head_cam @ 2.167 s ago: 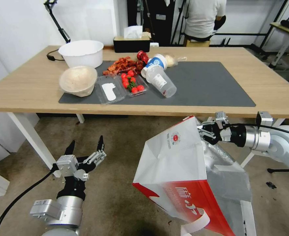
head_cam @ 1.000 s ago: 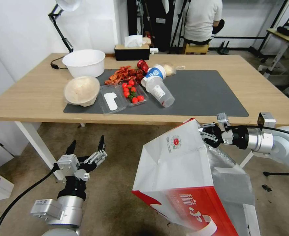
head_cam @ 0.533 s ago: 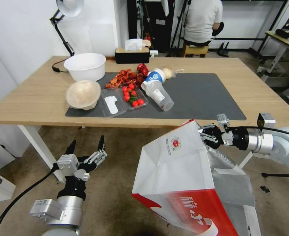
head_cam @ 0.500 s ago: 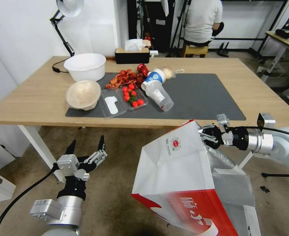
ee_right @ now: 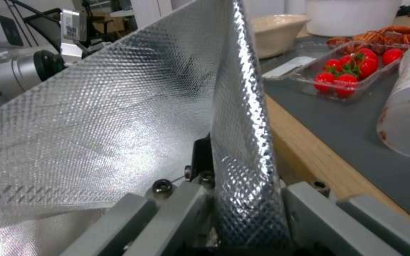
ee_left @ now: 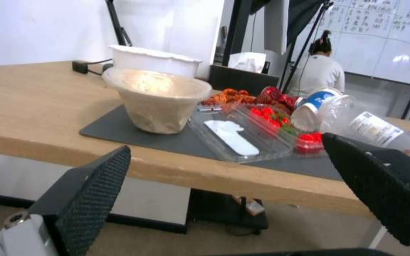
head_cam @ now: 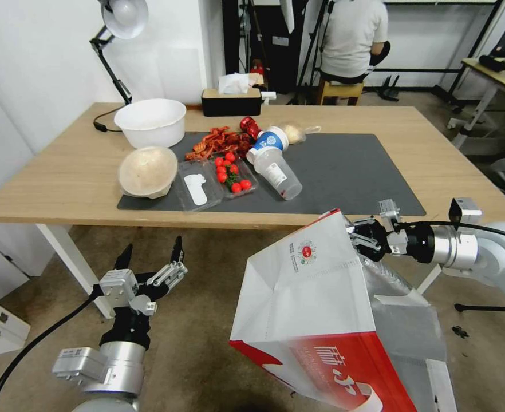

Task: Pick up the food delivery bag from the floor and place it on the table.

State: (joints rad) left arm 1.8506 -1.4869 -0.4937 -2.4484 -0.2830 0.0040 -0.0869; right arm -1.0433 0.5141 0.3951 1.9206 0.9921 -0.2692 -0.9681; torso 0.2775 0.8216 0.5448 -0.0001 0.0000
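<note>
The food delivery bag (head_cam: 315, 309), white with a red band and a small round red logo, hangs tilted over the floor (head_cam: 206, 349) in front of the table (head_cam: 63, 189). Its lower end runs off the head view's bottom edge. My right gripper (head_cam: 360, 236) is shut on the bag's upper rim, close to the table's front edge. In the right wrist view the silver foil lining (ee_right: 119, 117) is pinched by the right gripper (ee_right: 229, 217). My left gripper (head_cam: 149, 254) stands open and empty, at about tabletop height to the bag's left; its fingers (ee_left: 91, 192) point at the table edge.
On the dark grey mat (head_cam: 350, 171) lie a beige bowl (head_cam: 147, 170), a clear tray of tomatoes (head_cam: 232, 177), toppled cups (head_cam: 275, 166) and red scraps. The mat's right half is bare. A white table leg (head_cam: 72, 266) stands near my left gripper.
The whole picture has shifted down as the camera rose, so the table sits lower in view. The bag's top corner now overlaps the table's front edge. The left arm has not moved.
</note>
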